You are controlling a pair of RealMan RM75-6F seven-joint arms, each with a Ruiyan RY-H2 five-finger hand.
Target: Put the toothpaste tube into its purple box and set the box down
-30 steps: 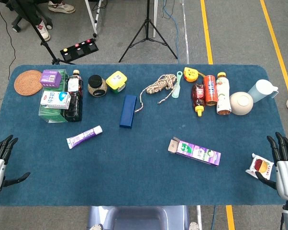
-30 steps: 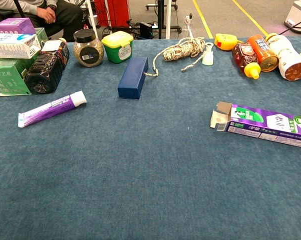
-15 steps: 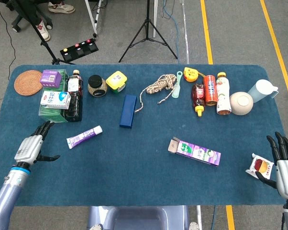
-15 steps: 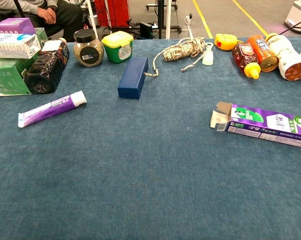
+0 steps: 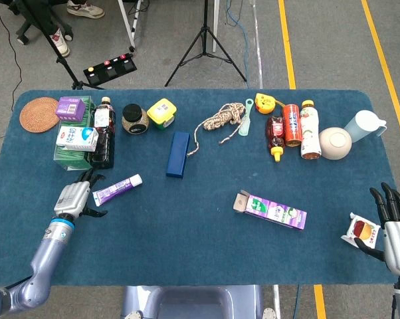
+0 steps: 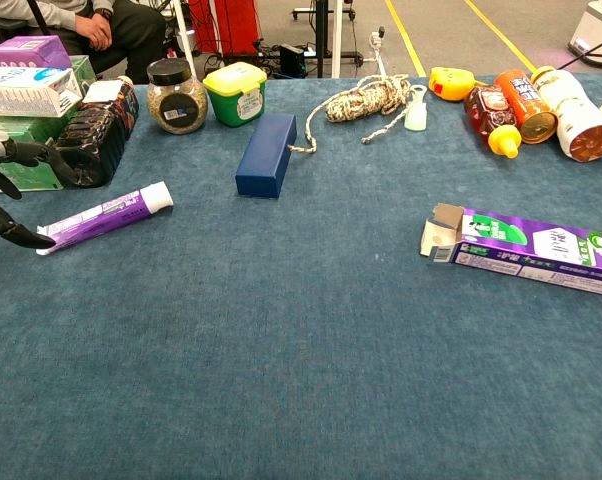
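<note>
At table's left: green box (image 6: 19, 160) read "TEA"; left hand (image 5: 75, 197) spread beside toothpaste tube (image 5: 116, 189) (contact unclear); purple box (image 5: 270, 210) flap open; right hand (image 5: 394, 222) spread, empty.

Toothpaste tube (image 5: 117, 189) lies well left of open-ended purple box (image 5: 271, 210).

A blue cloth-covered counter (image 5: 206, 266) with rounded corners is set on a grey concrete floor (image 5: 319, 46). Two yellow painted lines (image 5: 288, 46) are run across the floor to the right. A black tripod stand (image 5: 204, 46) is placed behind the counter, with a black pedal board with red buttons (image 5: 112, 68) beside it. Light is spread evenly, without hard shadows.
</note>
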